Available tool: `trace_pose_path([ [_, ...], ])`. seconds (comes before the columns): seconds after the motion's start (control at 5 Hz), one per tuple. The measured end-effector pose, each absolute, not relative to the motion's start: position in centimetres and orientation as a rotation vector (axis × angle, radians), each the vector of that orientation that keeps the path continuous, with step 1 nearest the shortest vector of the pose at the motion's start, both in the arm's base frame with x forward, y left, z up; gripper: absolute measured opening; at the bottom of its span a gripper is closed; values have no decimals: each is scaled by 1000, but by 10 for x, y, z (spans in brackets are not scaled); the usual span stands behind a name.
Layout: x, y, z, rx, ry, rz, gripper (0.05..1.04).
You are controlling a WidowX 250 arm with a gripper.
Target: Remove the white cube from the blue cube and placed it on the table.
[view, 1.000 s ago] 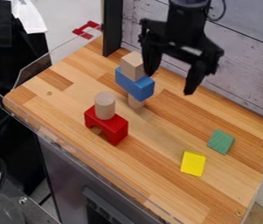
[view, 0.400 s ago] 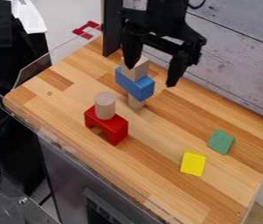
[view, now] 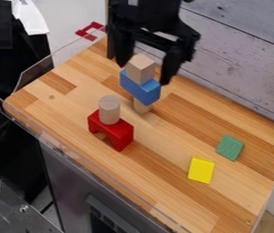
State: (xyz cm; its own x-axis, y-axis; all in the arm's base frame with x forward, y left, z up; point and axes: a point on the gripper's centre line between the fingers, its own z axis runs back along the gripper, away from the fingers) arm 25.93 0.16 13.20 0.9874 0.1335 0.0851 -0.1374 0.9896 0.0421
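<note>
Weathered grey planks (view: 242, 50) stand behind our worktop (view: 181, 200), which is laid in smooth strips of pale and reddish wood. We see the white cube (view: 140, 69), bare and grainy, sitting on the blue block (view: 140, 88), itself raised on a round wooden peg (view: 142, 107). Our black end effector (view: 144, 73) hangs with its fingers wide apart, one to each side of the cube in our view, gripping nothing. Nearer us, a wooden cylinder (view: 109, 110) stands upright on a red arch (view: 119, 134). A green block (view: 230, 147) and a yellow block (view: 201, 169) lie near each other, well apart from the stack.
</note>
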Motion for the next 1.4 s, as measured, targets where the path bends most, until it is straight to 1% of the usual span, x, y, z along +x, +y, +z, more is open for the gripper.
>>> trace_pose_path([
  [0.2,256,16,140,58,-98,170,999],
  [0.4,252,28,138,43,-105,196,999],
  [0.6,259,38,136,21,-121,176,999],
  [1.0,290,42,132,12,-98,102,999],
  [1.2,304,41,134,18,-98,69,999],
  [1.4,311,44,128,10,-82,62,999],
])
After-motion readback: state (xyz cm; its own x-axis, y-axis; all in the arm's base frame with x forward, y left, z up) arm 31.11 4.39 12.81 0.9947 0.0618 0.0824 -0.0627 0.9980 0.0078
